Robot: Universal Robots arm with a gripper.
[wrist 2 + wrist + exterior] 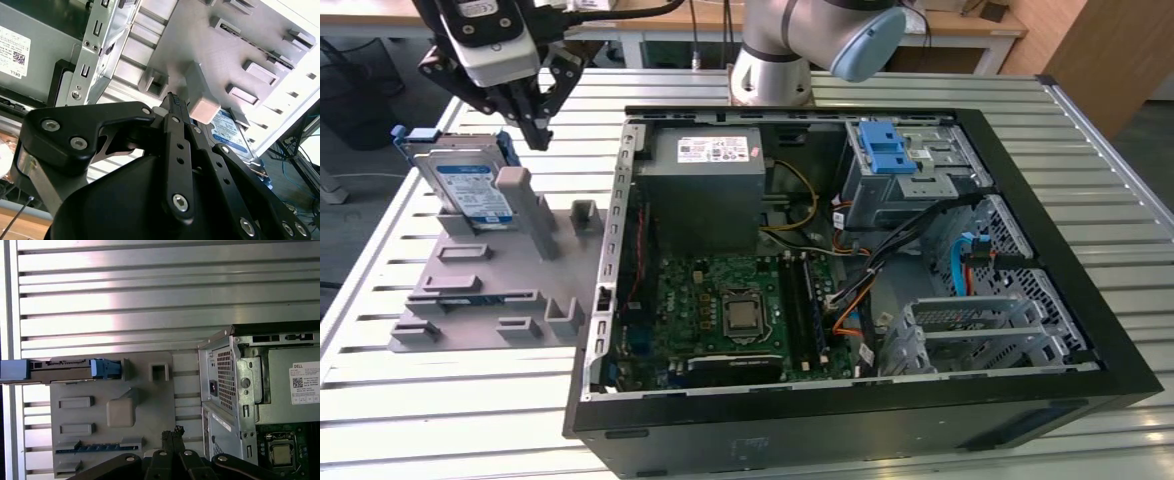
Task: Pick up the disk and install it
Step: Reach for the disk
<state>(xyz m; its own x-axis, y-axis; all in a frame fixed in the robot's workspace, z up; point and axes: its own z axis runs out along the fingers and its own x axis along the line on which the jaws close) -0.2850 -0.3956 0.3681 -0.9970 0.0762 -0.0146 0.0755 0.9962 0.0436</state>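
Black gripper (173, 97), fingers pressing together on nothing, hovering over grey plastic fixture (494, 275). Flat silver disk (464, 185), white-and-blue label, blue carrier frame, standing upright in fixture slot on slatted metal tabletop (440, 400), beside open black computer case (854, 410).

Air above fixture plate (480, 290) open; gripper (535, 132), fingers pressed together, hangs there touching nothing. Disk (464, 190) upright at plate's far end, by surface (467, 410) far corner on exterior view's left. Tall post (518, 205) just beside disk, short posts dot plate. Narrow gap between plate and computer case (854, 425). Case top open: power supply (707, 170), drive cage (901, 165), cables (907, 250) crowd far half. Arm base (771, 75) blocks far edge.
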